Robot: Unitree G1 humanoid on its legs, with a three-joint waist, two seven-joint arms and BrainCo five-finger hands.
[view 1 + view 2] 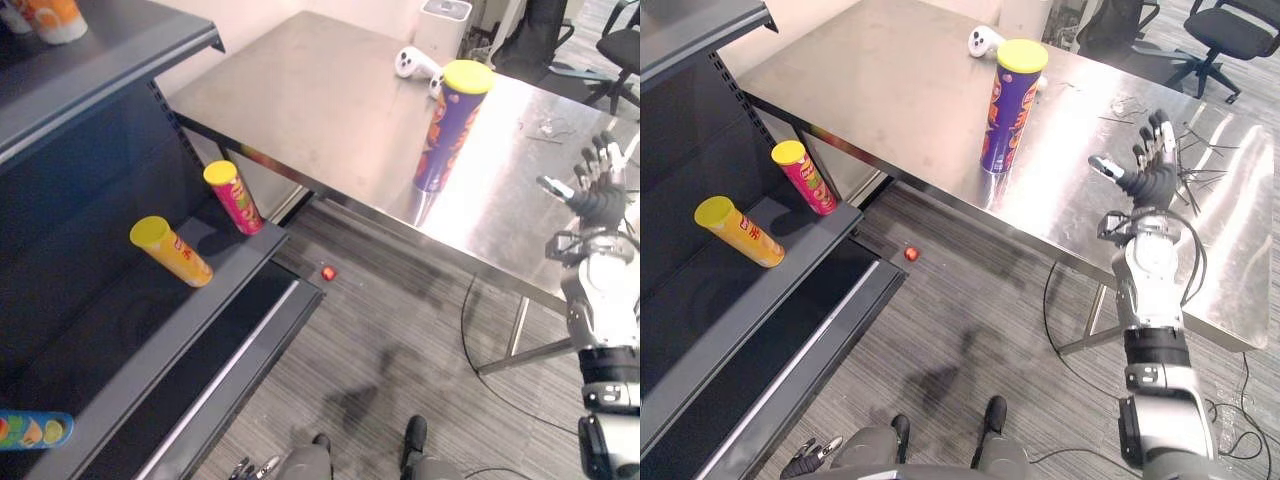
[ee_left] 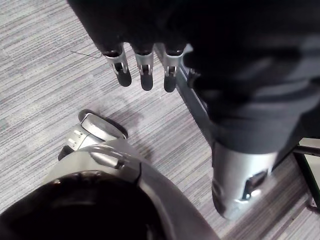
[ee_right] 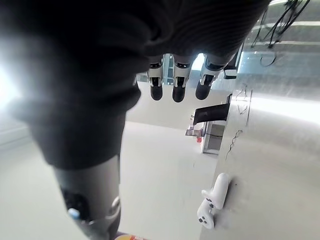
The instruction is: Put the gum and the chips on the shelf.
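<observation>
A tall purple chips can with a yellow lid stands upright on the steel table. My right hand is raised over the table to the right of the can, apart from it, fingers straight and empty. On the dark shelf a yellow can stands upright and a pink can stands beside it. A small red thing lies on the floor between shelf and table. My left hand hangs low over the floor, fingers relaxed, holding nothing.
A white controller lies on the table behind the purple can. A blue tube with coloured spots lies on the shelf's near left. Orange packs stand on the upper shelf. A white bin and office chairs stand beyond the table.
</observation>
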